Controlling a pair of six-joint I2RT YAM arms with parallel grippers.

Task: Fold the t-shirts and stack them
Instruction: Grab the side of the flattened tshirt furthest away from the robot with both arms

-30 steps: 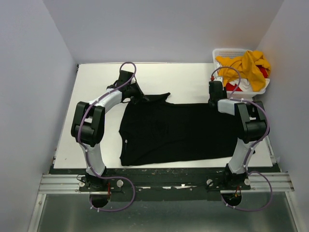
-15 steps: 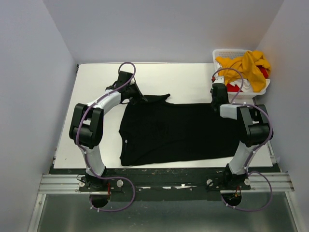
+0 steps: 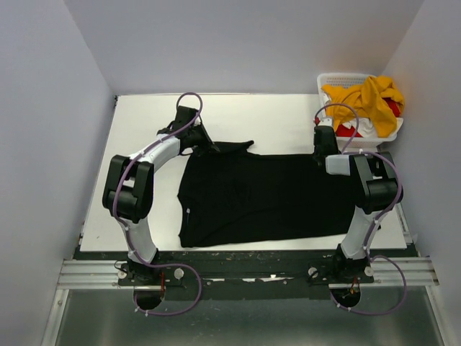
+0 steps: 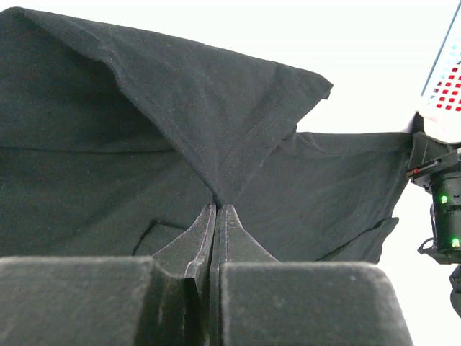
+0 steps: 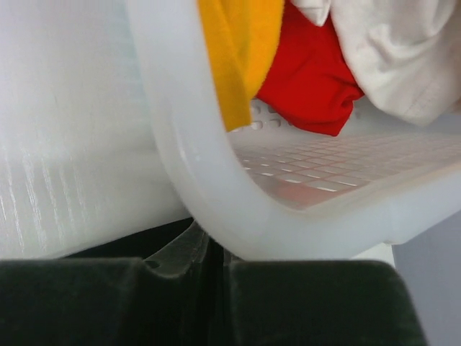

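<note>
From above, the black t-shirt lies spread on the counter, mostly flat, with one sleeve lifted at its far left corner. The left gripper is at that sleeve, and the right gripper is at the far right corner, just beside the white basket. The basket holds the mustard-yellow t-shirt and the others. In the left wrist view, the left gripper is clenched on a fold of black cloth, which rises from its tips like a small tent. In the right wrist view, the fingers of the right gripper stand close together under the basket wall, with dark cloth beside them. I cannot tell whether they have already pinched it. The red t-shirt and the white t-shirt are seen inside the basket. I judge that the step in hand is taking both far corners for the first fold. The next move needs a sure hold on the right side, then both arms lifting together and bringing the far edge toward the near edge.
</note>
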